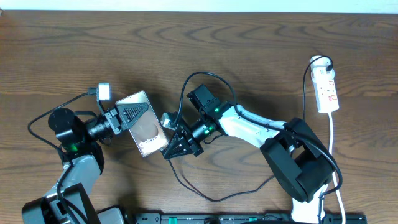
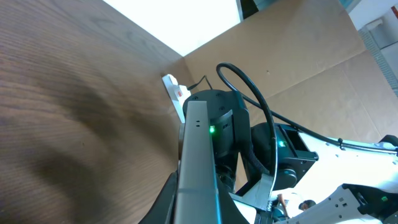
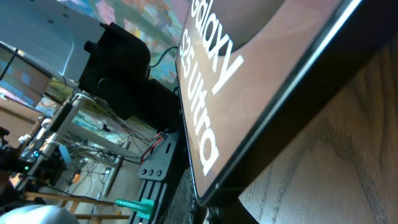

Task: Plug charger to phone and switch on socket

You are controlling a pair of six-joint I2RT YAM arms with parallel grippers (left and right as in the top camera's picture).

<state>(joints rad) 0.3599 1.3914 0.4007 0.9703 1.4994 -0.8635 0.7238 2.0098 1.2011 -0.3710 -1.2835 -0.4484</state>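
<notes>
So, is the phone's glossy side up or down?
Up: the phone shows its glossy side with white lettering to the overhead camera.

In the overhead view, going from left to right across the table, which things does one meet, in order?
phone → right gripper → socket

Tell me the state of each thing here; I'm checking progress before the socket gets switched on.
phone: glossy grey side up, clamped in the left gripper.
left gripper: shut on the phone.
right gripper: shut, at the phone's near corner.
charger: cable slack on the table; tip hidden, plugged or not unclear.
socket: black plug in its far end; switch position too small to tell.
</notes>
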